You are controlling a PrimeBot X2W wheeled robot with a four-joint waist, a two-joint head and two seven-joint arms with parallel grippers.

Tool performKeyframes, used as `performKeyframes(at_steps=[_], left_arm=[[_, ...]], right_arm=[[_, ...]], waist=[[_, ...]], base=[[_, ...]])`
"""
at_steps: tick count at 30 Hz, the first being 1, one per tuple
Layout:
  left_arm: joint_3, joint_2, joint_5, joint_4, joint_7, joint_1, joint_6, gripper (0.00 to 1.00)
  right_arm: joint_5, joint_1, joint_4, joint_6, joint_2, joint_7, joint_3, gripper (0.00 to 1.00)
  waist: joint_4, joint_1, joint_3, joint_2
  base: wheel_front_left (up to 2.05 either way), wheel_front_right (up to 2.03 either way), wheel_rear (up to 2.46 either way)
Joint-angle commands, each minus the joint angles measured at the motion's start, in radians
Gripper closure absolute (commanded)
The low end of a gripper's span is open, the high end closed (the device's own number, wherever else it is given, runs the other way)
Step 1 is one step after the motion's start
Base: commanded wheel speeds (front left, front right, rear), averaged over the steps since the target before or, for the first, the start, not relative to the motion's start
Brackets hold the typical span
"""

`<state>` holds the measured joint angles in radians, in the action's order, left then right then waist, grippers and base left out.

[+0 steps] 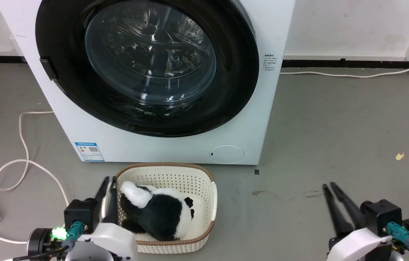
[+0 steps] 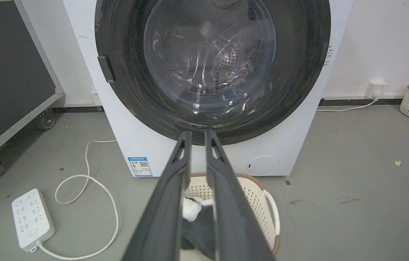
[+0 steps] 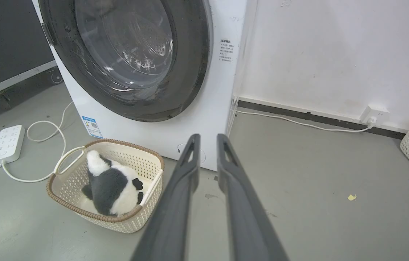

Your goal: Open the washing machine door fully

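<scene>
Plainly the washing machine door (image 1: 146, 69) is shut, its black ring lying flush against the front of the washing machine (image 1: 153, 148), so the opening has yet to begin. A small dark catch (image 1: 49, 69) sits on the door's left edge. The hinge cannot be made out, but it is probably on the opposite, right edge, so the door would likely swing out toward the robot's right.

The left tool (image 1: 110, 181) rests low at the lower left, its two fingers drawn close with only a thin slit between them and grasping nothing. It is just beside the rim of a woven laundry basket (image 1: 211, 181) that holds a plush panda (image 1: 160, 214). The right tool (image 1: 328, 185) is likewise drawn nearly together and empty, low over the bare floor and well apart from the machine.

The catch lies ahead of and above the left tool, a little to its left, which makes the left arm the nearer one. The reach must rise clear of the basket.
</scene>
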<state>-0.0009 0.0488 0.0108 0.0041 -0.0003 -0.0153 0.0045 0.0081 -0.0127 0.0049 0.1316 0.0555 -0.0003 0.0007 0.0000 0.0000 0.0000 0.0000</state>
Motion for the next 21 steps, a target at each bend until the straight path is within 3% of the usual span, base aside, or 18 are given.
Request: performKeyframes(at_steps=[1,21], left_arm=[[0.000,0.000,0.000,0.000,0.000,0.000,0.000,0.00],[-0.035,0.000,0.009,0.007,-0.039,0.002,0.017,0.00]], right_arm=[[0.000,0.000,0.000,0.000,0.000,0.000,0.000,0.00],[0.034,-0.003,-0.012,0.000,0.017,-0.039,0.004,0.00]], waist=[[0.000,0.0000,0.000,0.0000],[0.010,0.0000,0.015,0.0000]], base=[[0.00,0.00,0.00],[0.00,0.00,0.00]])
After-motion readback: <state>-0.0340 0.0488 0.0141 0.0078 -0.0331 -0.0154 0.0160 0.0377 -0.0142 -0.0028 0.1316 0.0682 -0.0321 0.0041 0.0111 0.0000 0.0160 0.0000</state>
